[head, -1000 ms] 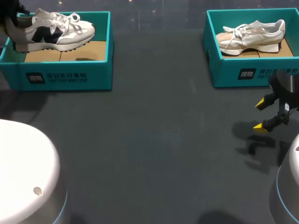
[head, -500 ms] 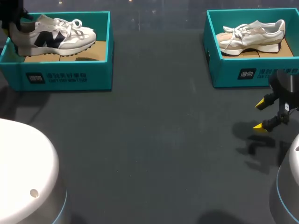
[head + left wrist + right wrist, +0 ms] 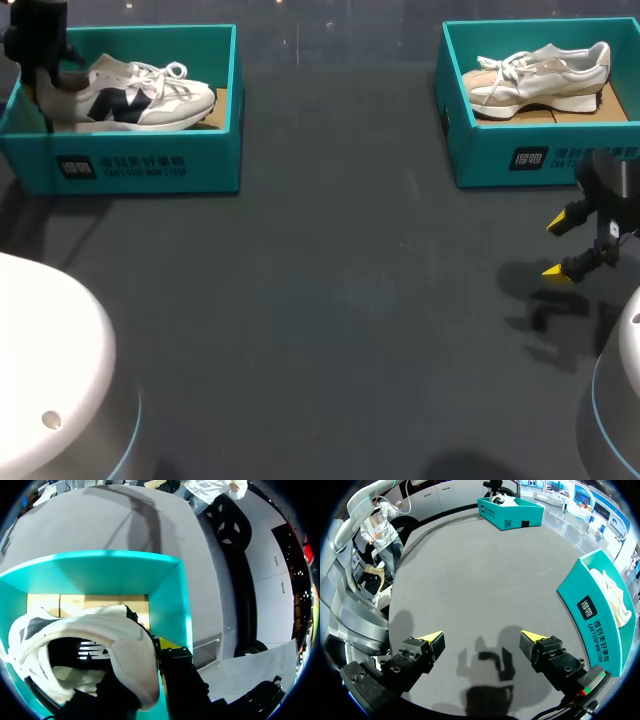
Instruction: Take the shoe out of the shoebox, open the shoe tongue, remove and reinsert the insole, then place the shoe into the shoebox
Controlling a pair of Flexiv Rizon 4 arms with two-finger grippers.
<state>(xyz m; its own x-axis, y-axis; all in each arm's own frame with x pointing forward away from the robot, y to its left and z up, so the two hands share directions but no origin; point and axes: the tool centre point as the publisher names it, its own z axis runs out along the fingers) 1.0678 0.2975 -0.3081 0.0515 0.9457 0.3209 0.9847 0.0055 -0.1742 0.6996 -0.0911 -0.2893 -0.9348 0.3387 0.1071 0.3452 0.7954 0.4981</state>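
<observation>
The left gripper is closed on the heel of the white-and-navy sneaker. In the left wrist view one yellow-tipped finger presses the outside of the heel wall, and the other seems to be hidden inside the shoe's opening. The sneaker reaches out from the jaws along the teal shoebox, low inside its walls, with cardboard showing beneath it.

With the shoe this deep in the box, the step is probably either the first lift-out or the final set-down; the insole's state is not visible. A lift-out calls for a straight rise clear of the walls. A set-down calls for resting the sole flat before letting go.

The right gripper hangs over bare table with its jaws wide apart and nothing between them.
</observation>
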